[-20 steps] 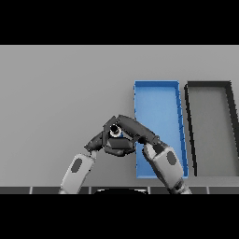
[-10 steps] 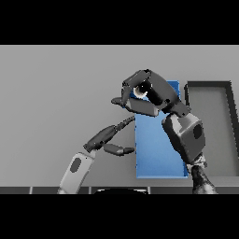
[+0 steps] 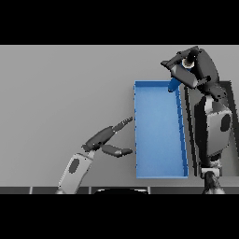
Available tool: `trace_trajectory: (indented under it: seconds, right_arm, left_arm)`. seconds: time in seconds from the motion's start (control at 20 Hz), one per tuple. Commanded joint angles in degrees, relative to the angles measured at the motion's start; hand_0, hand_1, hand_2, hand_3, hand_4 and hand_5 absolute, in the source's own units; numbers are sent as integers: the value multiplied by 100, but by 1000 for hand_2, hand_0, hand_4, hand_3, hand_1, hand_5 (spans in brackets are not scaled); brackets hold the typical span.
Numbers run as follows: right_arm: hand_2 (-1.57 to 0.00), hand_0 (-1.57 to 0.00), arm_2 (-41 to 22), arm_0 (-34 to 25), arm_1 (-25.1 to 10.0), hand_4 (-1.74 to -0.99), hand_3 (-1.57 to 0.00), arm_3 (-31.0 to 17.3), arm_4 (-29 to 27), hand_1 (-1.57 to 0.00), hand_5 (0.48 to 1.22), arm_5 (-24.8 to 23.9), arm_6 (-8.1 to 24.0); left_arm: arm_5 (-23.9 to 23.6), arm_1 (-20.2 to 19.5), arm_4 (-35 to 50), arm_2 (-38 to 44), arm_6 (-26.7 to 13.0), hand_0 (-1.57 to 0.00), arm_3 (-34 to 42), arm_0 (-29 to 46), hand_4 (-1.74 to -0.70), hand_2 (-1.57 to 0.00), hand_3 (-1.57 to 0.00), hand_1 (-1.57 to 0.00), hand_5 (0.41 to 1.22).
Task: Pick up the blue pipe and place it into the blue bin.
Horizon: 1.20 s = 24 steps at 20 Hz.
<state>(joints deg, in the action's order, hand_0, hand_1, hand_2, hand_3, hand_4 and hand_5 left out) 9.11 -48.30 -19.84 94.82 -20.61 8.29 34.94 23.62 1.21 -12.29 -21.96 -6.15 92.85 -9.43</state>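
The right arm reaches far forward along the right side of the view, its white and grey forearm lying over the dark bin [image 3: 229, 88], of which only slivers show beside it. At the end of that arm the right hand [image 3: 189, 70] is raised above the far right corner of the blue bin [image 3: 158, 135], palm turned down and to the left, with the fingers [image 3: 170, 63] curled over and the thumb closing beneath them. The blue pipe [image 3: 174, 84] is held in that curl: a short blue length pokes out just below the fingers, hanging over the bin's far right rim, while what seems to be its pale open end shows between the fingers near the top of the hand, though that part is hard to make out. The left arm comes in from the lower left, its forearm angled up and to the right. The left hand [image 3: 103, 140] hangs over the grey table [image 3: 56, 93] just left of the blue bin's near wall, its fingers stretched straight toward the bin and spread from the thumb, holding nothing, the fingertips close to the wall but apart from it
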Motion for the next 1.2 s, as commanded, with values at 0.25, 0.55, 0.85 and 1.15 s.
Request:
trace_trajectory:
  seconds: [0.25, 0.55, 0.85, 1.15]
  right_arm:
    - [-1571, -1571, -358, 1676, -456, -1741, -1571, 581, -492, -1571, 1221, -600, 0]
    - [-1571, -1571, -1185, 2998, -1141, -1741, -1571, 964, -755, -1571, 1221, -1924, -2]
    - [-1571, -1571, -2699, 3397, -2393, -1741, -1024, 859, -1287, -1571, 1221, -3567, -4]
    - [-685, -750, -4361, 2735, -3407, -1413, -403, 248, -2427, -684, 1221, -4504, -2]
  left_arm:
    - [47, -21, 65, -9, 73, 1, 13, 82, -875, 1, 1, 1, 422]
    - [30, 3, 86, -41, -17, 1, 97, 138, -882, 1, 1, 1, 427]
    - [18, 30, 52, -101, -16, 1, 106, 166, -885, 1, 1, 1, 420]
    - [-13, 10, 9, -93, -91, 1, 134, 151, -878, 1, 1, 1, 425]
